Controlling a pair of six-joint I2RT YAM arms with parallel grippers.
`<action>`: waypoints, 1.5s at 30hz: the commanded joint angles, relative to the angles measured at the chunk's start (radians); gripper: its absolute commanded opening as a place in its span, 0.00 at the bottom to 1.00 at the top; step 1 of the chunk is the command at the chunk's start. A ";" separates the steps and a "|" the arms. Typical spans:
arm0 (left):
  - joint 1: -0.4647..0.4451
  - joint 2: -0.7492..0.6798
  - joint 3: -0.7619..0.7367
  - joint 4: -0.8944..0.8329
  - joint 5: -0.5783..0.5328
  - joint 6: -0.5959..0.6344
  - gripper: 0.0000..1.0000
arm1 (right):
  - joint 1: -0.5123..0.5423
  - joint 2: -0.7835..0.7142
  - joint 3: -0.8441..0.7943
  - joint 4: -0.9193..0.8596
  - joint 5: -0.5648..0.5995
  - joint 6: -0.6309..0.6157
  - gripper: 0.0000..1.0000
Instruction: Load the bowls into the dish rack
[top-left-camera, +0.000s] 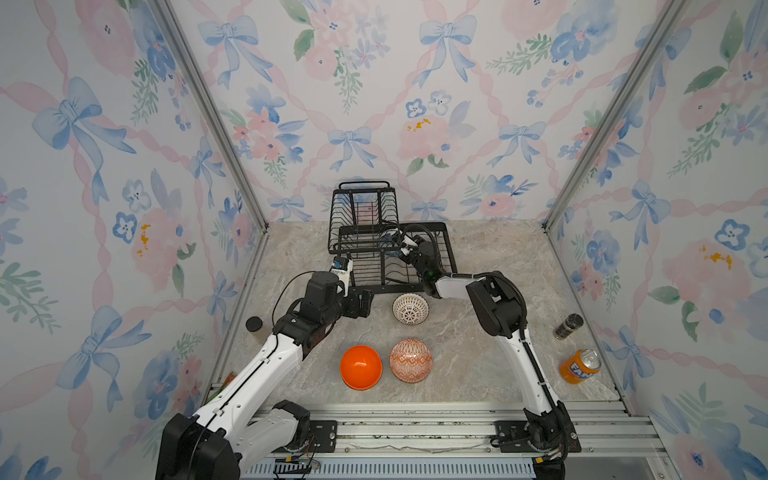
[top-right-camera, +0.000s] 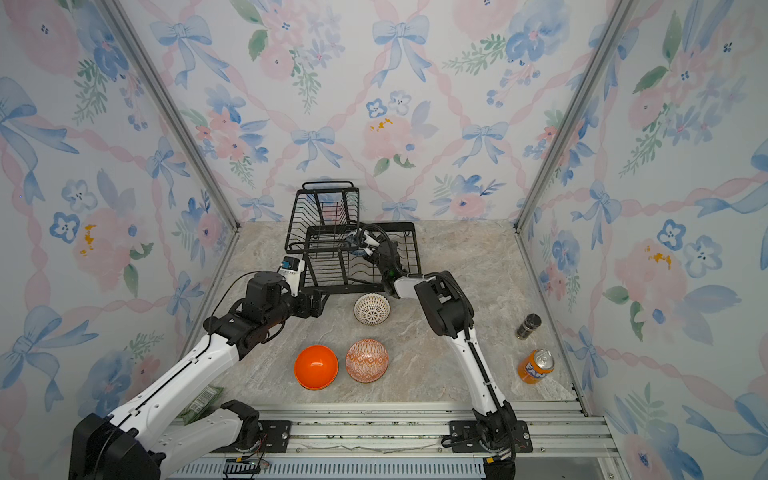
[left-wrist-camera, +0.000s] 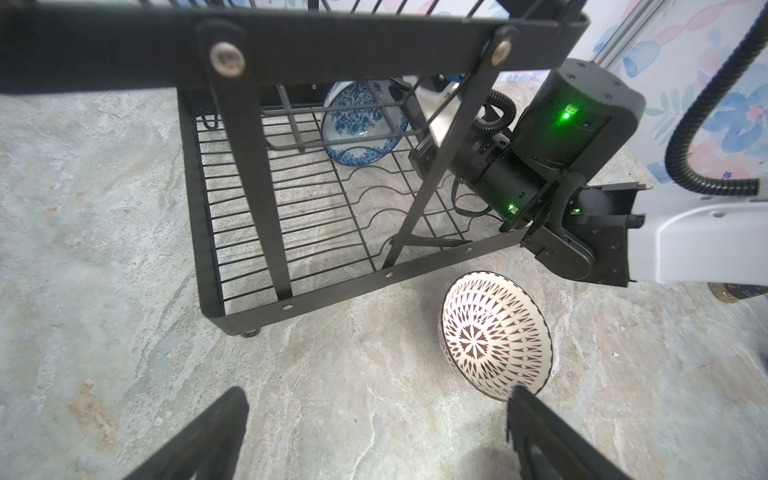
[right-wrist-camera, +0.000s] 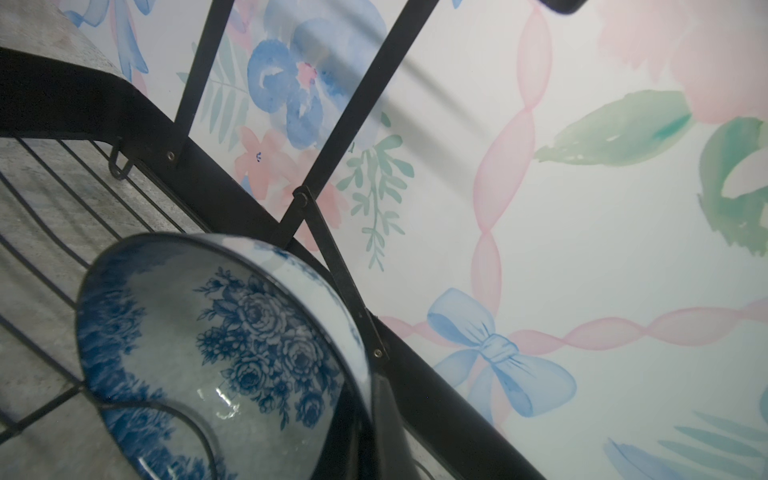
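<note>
Standing on edge, blue bowl (right-wrist-camera: 187, 353) in rack (left-wrist-camera: 299, 302)

**Enclosure and Work Surface: Condition as Observed**

Three walls enclose the bay: back wall (top-left-camera: 374, 83), left wall (top-left-camera: 83, 208) and right wall (top-left-camera: 698, 187). All are papered alike in a watercolour print of blue bows, pink ribbons and flowers on white. Bare aluminium posts (top-left-camera: 214, 120) stand in both rear corners. The tabletop (top-left-camera: 478, 365) has a matt, grey-beige marbled stone finish. A ribbed aluminium rail (top-left-camera: 415, 428) runs across its near edge. Lighting is even and diffuse, and shadows are soft.
</note>
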 joint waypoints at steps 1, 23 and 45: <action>0.009 -0.014 -0.013 -0.003 0.000 -0.008 0.98 | 0.028 -0.044 -0.015 -0.087 0.025 -0.024 0.00; 0.009 -0.023 -0.051 0.001 0.005 -0.022 0.98 | 0.039 -0.082 -0.036 -0.076 0.039 -0.023 0.47; 0.007 -0.025 -0.056 0.003 0.002 -0.023 0.98 | 0.028 -0.133 -0.064 -0.065 0.036 -0.012 0.97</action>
